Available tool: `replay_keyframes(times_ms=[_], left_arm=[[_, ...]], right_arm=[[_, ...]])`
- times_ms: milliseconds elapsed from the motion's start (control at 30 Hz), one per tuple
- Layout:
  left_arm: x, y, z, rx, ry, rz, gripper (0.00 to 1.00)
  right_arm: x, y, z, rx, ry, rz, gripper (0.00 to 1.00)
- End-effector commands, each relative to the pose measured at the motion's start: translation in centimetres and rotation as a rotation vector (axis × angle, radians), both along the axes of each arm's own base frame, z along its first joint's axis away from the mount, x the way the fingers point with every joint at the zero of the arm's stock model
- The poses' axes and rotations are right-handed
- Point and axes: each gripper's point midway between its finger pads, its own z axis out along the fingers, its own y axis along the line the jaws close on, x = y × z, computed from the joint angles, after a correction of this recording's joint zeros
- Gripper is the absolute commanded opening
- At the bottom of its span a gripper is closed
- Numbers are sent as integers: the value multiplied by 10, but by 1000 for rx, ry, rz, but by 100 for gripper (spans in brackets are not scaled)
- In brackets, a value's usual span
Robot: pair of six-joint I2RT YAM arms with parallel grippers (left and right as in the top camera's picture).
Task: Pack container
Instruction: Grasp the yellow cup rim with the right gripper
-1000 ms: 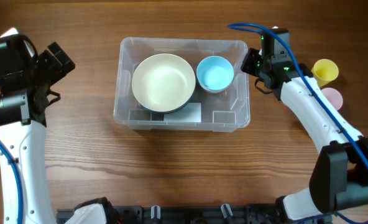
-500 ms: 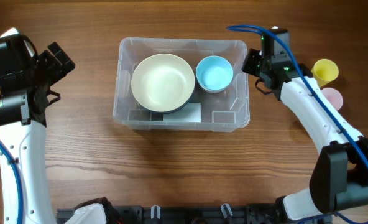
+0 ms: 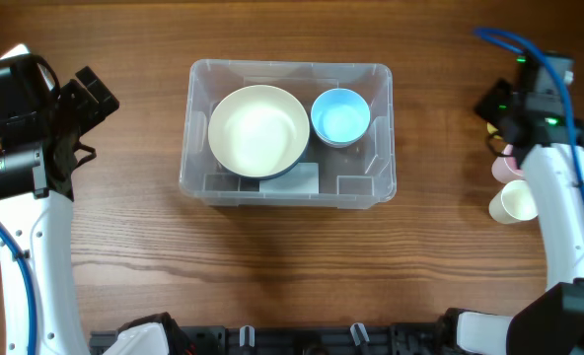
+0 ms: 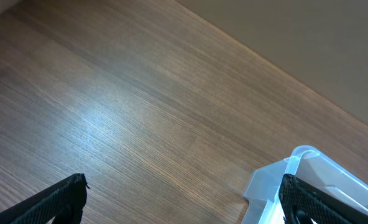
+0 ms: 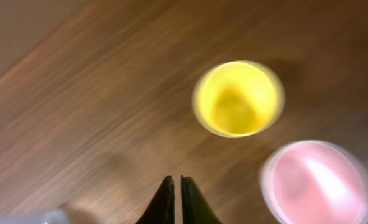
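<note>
The container sits in the middle of the table, a little toward the far edge. A cream bowl fills its left part and a blue bowl lies in its far right corner, so I judge the packing partly done, with the cups out on the right left to fetch.

That fetch looks like the step in hand. My right gripper hangs well to the right of the container, above the cups. In my right wrist view, which is blurred, the yellow cup stands mouth up just ahead of my fingertips and the pink cup is off to the right of them. A cream cup stands nearer, beside my right arm.

The next move calls for parting these fingers, choosing one cup and coming down over its rim.

My right gripper's fingers are pressed together with nothing between them and touch nothing. My left gripper waits spread wide and empty over bare wood at the left, with a corner of the container just in its view.
</note>
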Motion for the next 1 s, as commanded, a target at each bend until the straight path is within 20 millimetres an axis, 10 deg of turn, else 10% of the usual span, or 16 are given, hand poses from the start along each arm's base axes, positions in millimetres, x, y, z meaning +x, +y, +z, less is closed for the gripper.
replay_keyframes(times_ms=[0, 100, 967], left_arm=[[0, 0, 6, -10, -18, 2, 100], [0, 0, 6, -10, -18, 2, 100], [0, 0, 6, -10, -18, 2, 100]], right_arm=[[-9, -31, 10, -8, -19, -90, 21], [-12, -48, 13, -2, -41, -147, 37], [10, -88, -69, 62, 44, -236, 38]])
